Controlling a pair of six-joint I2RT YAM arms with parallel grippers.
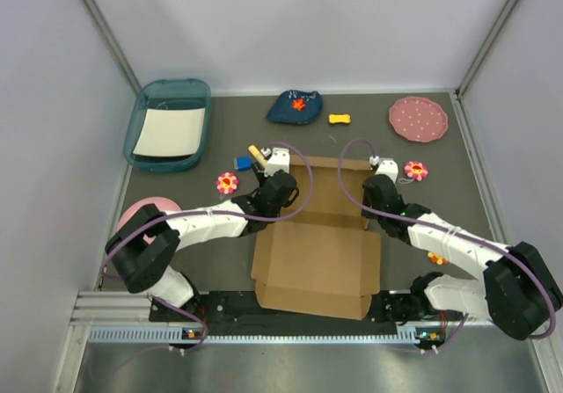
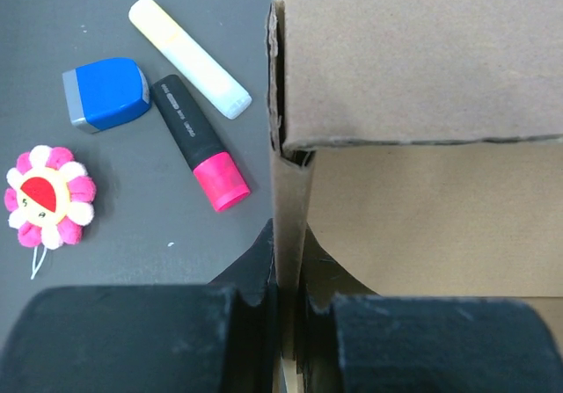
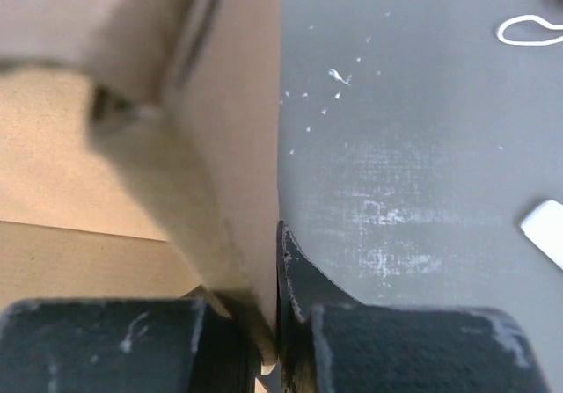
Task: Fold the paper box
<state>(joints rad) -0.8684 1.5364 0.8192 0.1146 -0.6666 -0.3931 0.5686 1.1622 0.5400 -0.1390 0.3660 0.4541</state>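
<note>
Left gripper was clenched on the left side wall of the paper box, its black fingers pressed against either face of the upright cardboard. The box sat near the middle of the table, toward the near edge. Its flat lid panel lay between the arm bases, and its raised walls faced the far edge.

Just outside the left wall lay a plush flower, a blue block, a black marker with a pink cap and a pale highlighter. The right gripper was likewise pinched shut on the right side wall, with bare table beyond it.

The likeliest trouble looked like the folded walls springing open. Both pinches sat low on thin panels, so an uneven pull from either arm could have buckled a wall or skewed the tray. A sideways shove on the left might also have swept the markers along.

The box was matte brown corrugated board, with raw fluted edges showing at the far left corner. It was creased in straight lines. It probably bent easily along the scores and crushed under hard pressure. The table cover was dark grey and slightly fuzzy, flecked with white specks.
</note>
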